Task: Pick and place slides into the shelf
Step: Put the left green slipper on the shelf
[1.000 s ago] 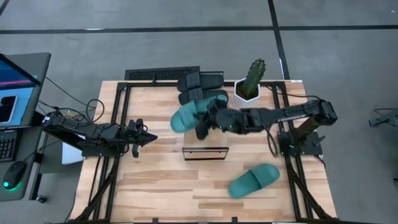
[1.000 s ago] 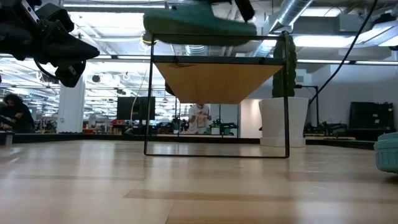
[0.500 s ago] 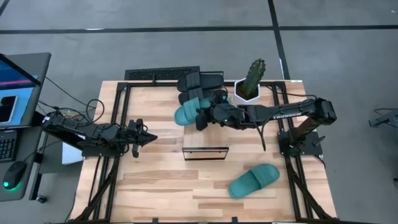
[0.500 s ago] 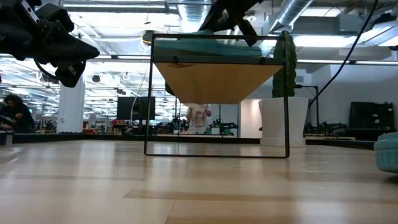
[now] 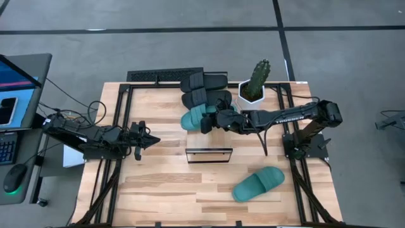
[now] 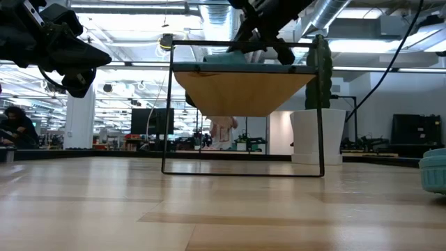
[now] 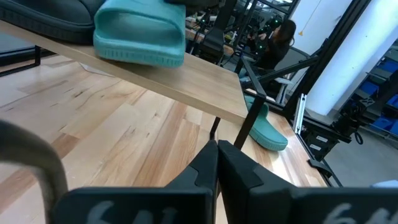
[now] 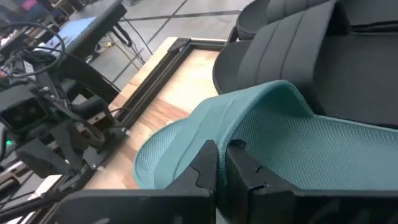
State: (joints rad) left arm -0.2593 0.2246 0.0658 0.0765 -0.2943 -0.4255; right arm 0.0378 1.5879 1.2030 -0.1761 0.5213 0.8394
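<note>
A teal slide (image 5: 193,118) lies on the shelf (image 5: 209,136), its end sticking out over the plank's left edge (image 7: 140,37). My right gripper (image 5: 205,121) reaches in from the right and is shut on it. Two black slides (image 5: 204,82) (image 5: 209,99) lie side by side at the shelf's far end. A second teal slide (image 5: 258,183) rests sole-down on the table, near right. My left gripper (image 5: 153,140) hovers shut and level, left of the shelf, touching nothing. My right gripper pinches the teal slide's wide strap (image 8: 249,124) at its edge between the two fingers. The fingers come from the table's right, slanting downward. The slide sits level with its sole on the shelf's plank (image 6: 244,70), next to the nearer black slide (image 8: 292,56).
A cactus in a white pot (image 5: 253,88) stands just right of the shelf's far end, close behind my right arm. A keyboard (image 5: 166,75) lies at the table's far edge. Bare table spreads near and left of the shelf.
My right gripper has come down toward the shelf and rolled at the wrist, staying shut on the teal slide. The slide, earlier held above the shelf's top frame, has sunk and now lies level on the plank beside the black slides.
</note>
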